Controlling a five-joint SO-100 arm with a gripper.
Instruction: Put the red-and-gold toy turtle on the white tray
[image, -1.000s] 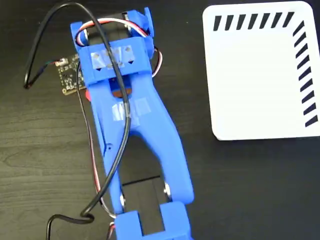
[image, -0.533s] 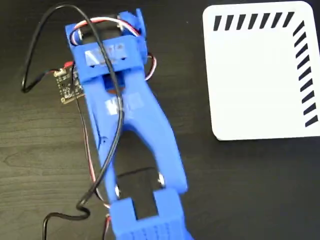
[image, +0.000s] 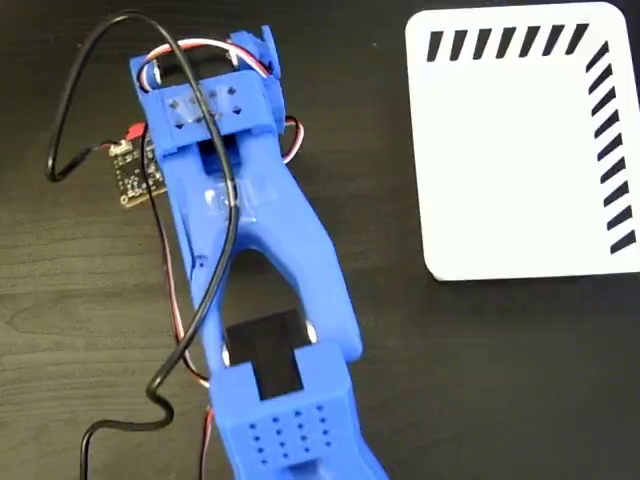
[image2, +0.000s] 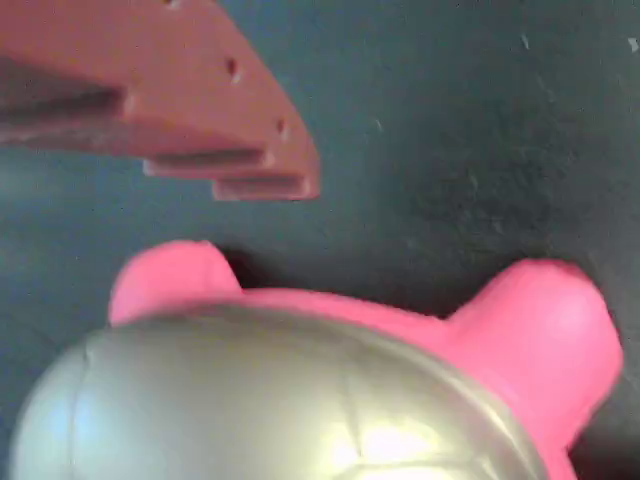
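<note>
The arm (image: 250, 250) hides the turtle (image2: 300, 390) from above; the tray (image: 520, 150) lies well apart. One finger (image2: 170, 100) hangs just past the shell; whether the claw is apart, I cannot tell.

- The turtle's shell (image2: 270, 400) is glossy and metallic-looking.
- The white tray (image: 510, 160) is smooth and matt.
- The dark surface (image: 500, 380) shows wood grain.
- The blue arm (image: 260, 240) is matt plastic.

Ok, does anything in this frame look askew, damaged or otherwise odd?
Nothing stands out. The white tray lies flat and bare on the dark table. In the wrist view the red-and-gold toy turtle sits upright and intact just below one finger. The arm hides it in the fixed view.
</note>
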